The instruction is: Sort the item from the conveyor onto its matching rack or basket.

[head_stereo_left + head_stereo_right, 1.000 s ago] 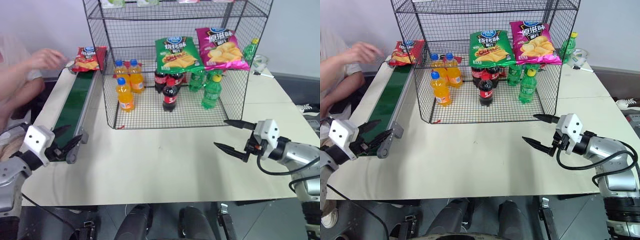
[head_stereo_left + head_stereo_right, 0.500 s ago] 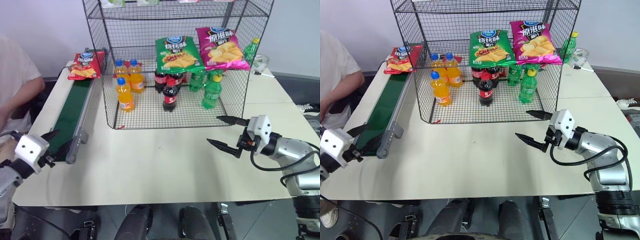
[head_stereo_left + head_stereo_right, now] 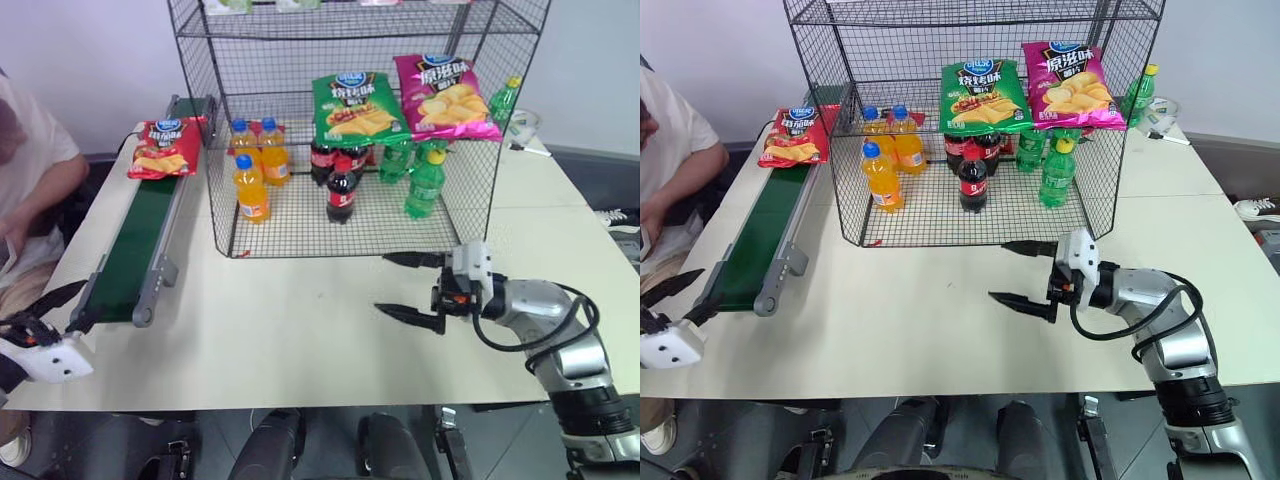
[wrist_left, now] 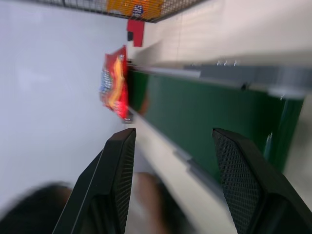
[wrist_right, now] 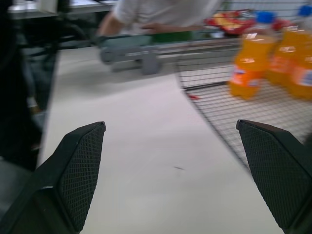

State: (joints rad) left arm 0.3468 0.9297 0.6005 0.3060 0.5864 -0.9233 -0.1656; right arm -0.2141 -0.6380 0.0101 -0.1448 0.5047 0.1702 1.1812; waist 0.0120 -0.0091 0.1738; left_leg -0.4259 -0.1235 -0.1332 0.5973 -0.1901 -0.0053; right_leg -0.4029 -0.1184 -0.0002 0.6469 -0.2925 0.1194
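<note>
Chips: one red bag (image 3: 158,147) lies on the far end of the green belt (image 3: 135,243), beside the wire rack (image 3: 350,120). Three orange bottles (image 3: 250,186) stand inside. Left gripper (image 3: 55,300) and right gripper (image 3: 410,288) are both spread, holding nothing.

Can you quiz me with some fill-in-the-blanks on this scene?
1. The red bag lies on the ____ belt.
2. The pink bag hangs beside a ____ bag in the cage.
3. The right end effector holds ____.

Missing: green; green; nothing
</note>
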